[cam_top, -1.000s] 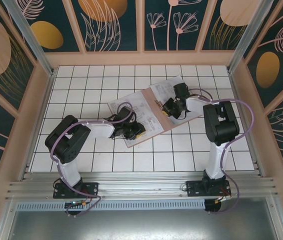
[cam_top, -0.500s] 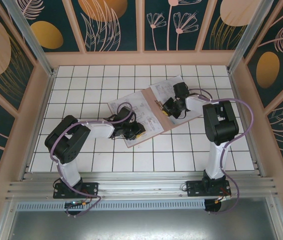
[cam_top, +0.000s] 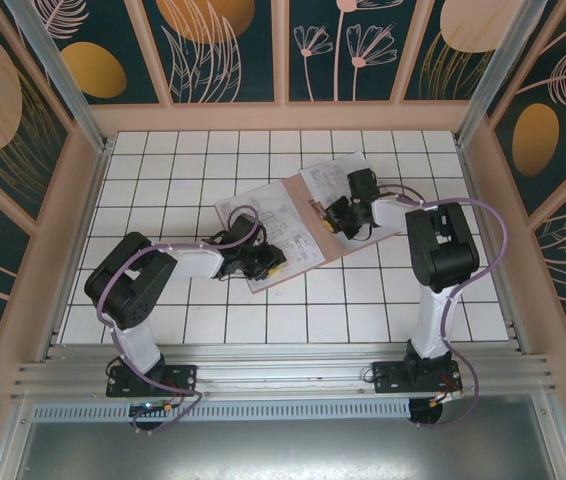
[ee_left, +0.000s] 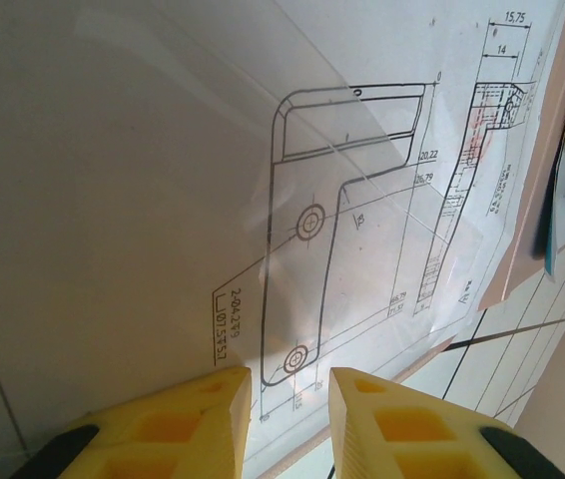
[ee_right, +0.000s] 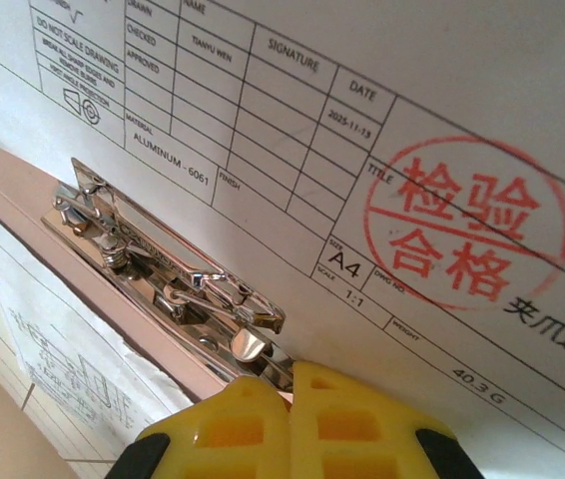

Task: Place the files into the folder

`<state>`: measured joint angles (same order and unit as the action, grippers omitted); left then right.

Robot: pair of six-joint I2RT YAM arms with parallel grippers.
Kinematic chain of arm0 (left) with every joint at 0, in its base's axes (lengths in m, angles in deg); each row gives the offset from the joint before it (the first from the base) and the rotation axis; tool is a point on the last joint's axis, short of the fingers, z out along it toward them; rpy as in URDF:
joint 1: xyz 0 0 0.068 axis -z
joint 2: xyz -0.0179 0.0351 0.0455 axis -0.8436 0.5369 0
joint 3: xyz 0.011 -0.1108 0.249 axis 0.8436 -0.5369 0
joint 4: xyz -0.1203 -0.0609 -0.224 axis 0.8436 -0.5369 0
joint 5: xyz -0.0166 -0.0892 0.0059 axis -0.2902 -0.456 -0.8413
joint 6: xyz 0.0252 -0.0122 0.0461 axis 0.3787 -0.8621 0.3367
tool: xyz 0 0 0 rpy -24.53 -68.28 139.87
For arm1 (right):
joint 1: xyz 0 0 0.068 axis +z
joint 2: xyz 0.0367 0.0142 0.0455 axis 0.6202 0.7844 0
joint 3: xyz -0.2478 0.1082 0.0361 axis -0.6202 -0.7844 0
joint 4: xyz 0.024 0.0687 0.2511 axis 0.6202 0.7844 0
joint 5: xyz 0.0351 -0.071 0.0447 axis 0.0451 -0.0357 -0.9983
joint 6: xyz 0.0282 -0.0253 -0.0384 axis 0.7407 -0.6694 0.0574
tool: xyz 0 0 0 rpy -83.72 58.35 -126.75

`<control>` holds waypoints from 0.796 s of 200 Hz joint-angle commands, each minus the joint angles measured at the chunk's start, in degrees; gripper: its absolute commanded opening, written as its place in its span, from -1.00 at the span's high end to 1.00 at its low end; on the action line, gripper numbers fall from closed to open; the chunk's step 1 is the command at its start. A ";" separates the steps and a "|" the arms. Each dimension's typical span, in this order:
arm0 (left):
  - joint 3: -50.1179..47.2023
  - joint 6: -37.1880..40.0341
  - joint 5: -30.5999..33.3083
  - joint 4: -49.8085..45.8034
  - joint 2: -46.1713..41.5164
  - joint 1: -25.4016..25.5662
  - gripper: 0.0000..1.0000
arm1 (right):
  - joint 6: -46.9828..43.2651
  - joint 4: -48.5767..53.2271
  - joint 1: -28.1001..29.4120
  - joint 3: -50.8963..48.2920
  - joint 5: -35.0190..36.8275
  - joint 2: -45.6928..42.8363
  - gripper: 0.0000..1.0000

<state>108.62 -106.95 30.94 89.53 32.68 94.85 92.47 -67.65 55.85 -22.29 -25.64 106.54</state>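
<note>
Top external view: bright, even, diffuse overhead light. Tiled table [cam_top: 163, 300] clean white, shadows on it short and soft. Frame posts lean outward toward edges, mild wide-angle distortion.

Left wrist view: printed sheet [ee_left: 362, 249] hit by glare, upper left washed out, pale reflective streaks crossing drawing. Left fingertips [ee_left: 188, 424] soft, out of focus.

Right wrist view: print and red stamp [ee_right: 462, 225] crisp. Metal clip [ee_right: 163, 264] throws specular glints. Right fingertips [ee_right: 233, 429] slightly blurred.

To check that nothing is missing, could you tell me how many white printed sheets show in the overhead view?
2: the left sheet lies on the folder beside the left gripper; the right sheet lies beside the right gripper. More may be hidden underneath.
</note>
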 commanded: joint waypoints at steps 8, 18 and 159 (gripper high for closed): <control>-2.75 -0.96 1.75 -7.56 0.84 -0.57 0.43 | 0.33 22.59 0.69 -1.71 16.56 10.54 1.00; -2.98 -1.01 1.81 -7.61 0.69 -0.63 0.43 | 0.08 23.77 0.69 -0.26 16.78 9.99 1.00; -2.19 -0.69 1.81 -7.99 0.84 -1.45 0.43 | -0.53 22.97 0.90 4.07 9.54 4.28 1.00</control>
<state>107.83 -107.10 30.92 90.05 32.16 93.89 91.64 -57.20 57.27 -14.75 -23.43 106.91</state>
